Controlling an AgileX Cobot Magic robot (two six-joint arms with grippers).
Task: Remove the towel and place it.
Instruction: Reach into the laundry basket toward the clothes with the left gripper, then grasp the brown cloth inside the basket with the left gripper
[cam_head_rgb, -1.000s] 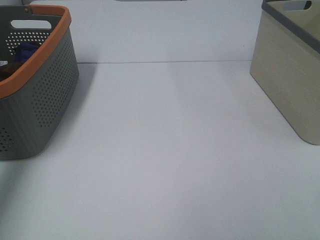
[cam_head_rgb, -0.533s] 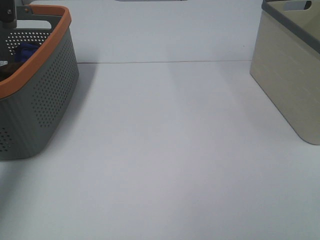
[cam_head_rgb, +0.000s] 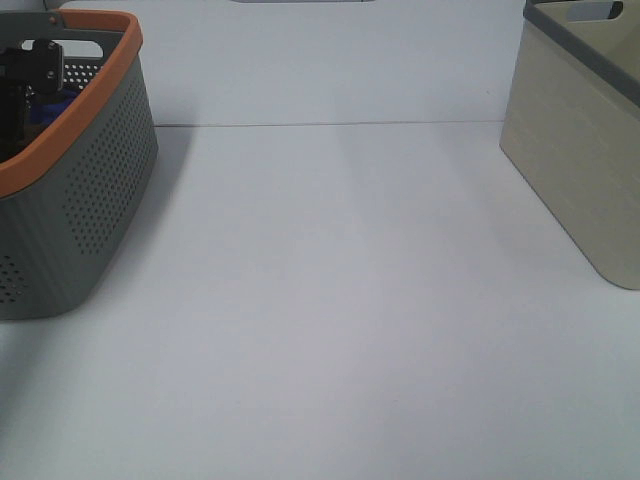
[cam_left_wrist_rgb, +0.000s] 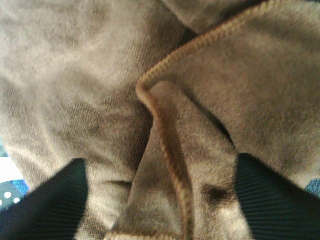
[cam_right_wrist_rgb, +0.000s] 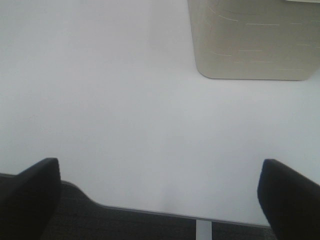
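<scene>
The towel (cam_left_wrist_rgb: 75, 75) lies bunched inside the basket (cam_head_rgb: 100, 190) on the left of the tabletop (cam_head_rgb: 350, 300), which is why the left pincer (cam_left_wrist_rgb: 160, 205) is sunk below the orange rim. Its fingers (cam_left_wrist_rgb: 45, 205) stand apart on either side of a raised fold with a stitched hem. A ridge like that gives soft cloth something to be pinched by, so the placing looks chosen. The pincer reads as closing, with the fold between the pads and not yet squeezed, though the close, blurred wrist view makes light contact hard to rule out. A blue cloth (cam_head_rgb: 47, 104) shows beside the towel and sits outside the fingers. The right pincer (cam_right_wrist_rgb: 160, 192) is spread wide and empty over bare tabletop near the bin (cam_right_wrist_rgb: 250, 40), likely kept clear of the left arm.
</scene>
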